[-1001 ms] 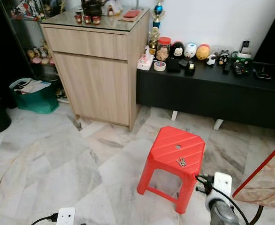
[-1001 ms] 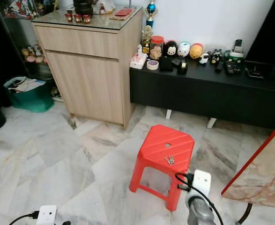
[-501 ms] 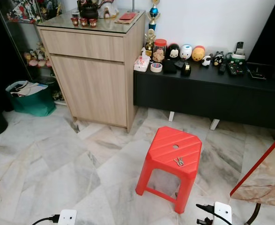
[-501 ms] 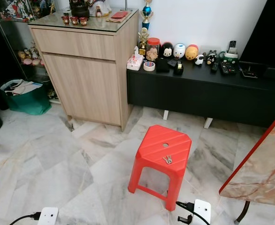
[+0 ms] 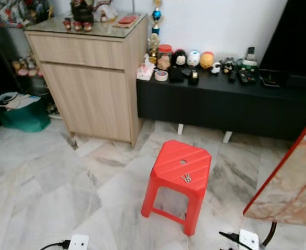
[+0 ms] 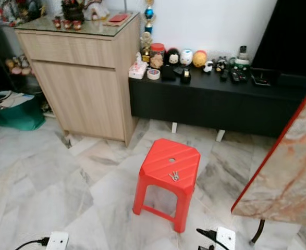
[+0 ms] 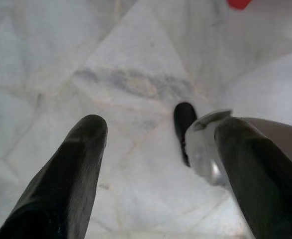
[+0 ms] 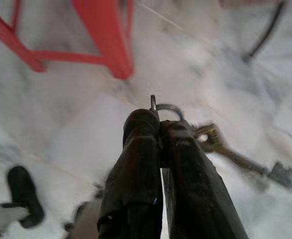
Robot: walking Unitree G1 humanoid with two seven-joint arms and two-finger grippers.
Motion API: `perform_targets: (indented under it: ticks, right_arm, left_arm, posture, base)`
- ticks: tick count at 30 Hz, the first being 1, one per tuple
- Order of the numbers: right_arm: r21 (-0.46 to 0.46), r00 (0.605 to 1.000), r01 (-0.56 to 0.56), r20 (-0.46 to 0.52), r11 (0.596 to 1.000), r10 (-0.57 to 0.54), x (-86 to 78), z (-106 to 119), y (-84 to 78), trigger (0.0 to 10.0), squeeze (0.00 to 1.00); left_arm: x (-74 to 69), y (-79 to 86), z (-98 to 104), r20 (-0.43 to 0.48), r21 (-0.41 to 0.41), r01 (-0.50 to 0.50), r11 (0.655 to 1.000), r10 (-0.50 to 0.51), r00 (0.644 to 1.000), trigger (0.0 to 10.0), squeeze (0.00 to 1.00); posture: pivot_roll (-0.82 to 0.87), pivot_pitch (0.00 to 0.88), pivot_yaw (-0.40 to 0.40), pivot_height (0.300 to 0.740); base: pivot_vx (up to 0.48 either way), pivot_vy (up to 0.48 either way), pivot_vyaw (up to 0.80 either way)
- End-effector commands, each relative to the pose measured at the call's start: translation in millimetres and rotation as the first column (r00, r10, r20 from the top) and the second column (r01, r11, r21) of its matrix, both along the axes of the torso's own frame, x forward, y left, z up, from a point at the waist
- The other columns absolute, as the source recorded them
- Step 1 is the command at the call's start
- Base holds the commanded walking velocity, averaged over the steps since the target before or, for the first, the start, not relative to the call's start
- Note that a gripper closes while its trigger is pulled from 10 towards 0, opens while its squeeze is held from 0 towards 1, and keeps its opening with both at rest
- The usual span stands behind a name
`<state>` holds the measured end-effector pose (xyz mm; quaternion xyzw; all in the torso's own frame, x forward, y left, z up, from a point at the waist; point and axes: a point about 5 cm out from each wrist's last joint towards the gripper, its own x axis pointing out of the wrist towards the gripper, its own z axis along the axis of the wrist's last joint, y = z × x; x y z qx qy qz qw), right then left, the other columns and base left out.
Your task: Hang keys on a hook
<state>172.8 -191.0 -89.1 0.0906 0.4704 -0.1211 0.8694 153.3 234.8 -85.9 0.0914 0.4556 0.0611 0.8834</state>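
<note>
My right gripper (image 8: 158, 119) is shut on a metal key ring (image 8: 171, 108), and brass and dark keys (image 8: 240, 159) dangle from it over the marble floor, near a leg of the red stool (image 8: 106, 40). In the head views a small bunch of keys (image 5: 186, 178) lies on top of the red plastic stool (image 5: 179, 161), which stands in the middle of the floor. My left gripper (image 7: 160, 127) hangs open above the marble floor with nothing between its fingers.
A wooden cabinet (image 5: 90, 78) stands at the back left, beside a low black bench (image 5: 220, 99) lined with figurines. A marble tabletop with a red edge (image 5: 293, 177) juts in at the right. White camera housings on my two arms show at the bottom, and a green bag (image 5: 17, 112) sits far left.
The camera has pulled back and turned, so the whole scene has slid left. My right arm, seen at the lower right a second ago, has sunk almost out of the head views.
</note>
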Motion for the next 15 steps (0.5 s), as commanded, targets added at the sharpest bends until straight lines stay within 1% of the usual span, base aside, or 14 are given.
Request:
perform_targets:
  ticks: [1,9,15]
  right_arm:
    - [-0.02,1.0,0.009,-0.01,1.0,-0.009,-5.0,-0.9,-8.8,10.0,0.0]
    - [-0.016,1.0,0.001,-0.019,1.0,-0.001,-5.9,-1.9,-5.4,10.0,0.0]
    - [-0.02,1.0,0.002,-0.016,1.0,-0.002,-4.8,-1.5,-4.8,10.0,0.0]
  left_arm:
    - [-0.7,-6.8,-2.3,-0.016,-0.009,0.01,1.0,-0.01,1.0,10.0,0.0]
    - [-1.6,-8.3,-3.0,-0.022,-0.011,0.017,1.0,-0.017,1.0,10.0,0.0]
    - [0.4,-8.9,-2.2,-0.012,-0.012,0.021,1.0,-0.021,1.0,10.0,0.0]
  posture:
    - [0.06,0.0,-0.04,0.74]
    - [0.06,0.0,-0.039,0.74]
    - [0.06,0.0,-0.039,0.74]
  base:
    - [0.0,-0.292,0.0]
    - [0.0,-0.293,0.0]
    - [0.0,-0.296,0.0]
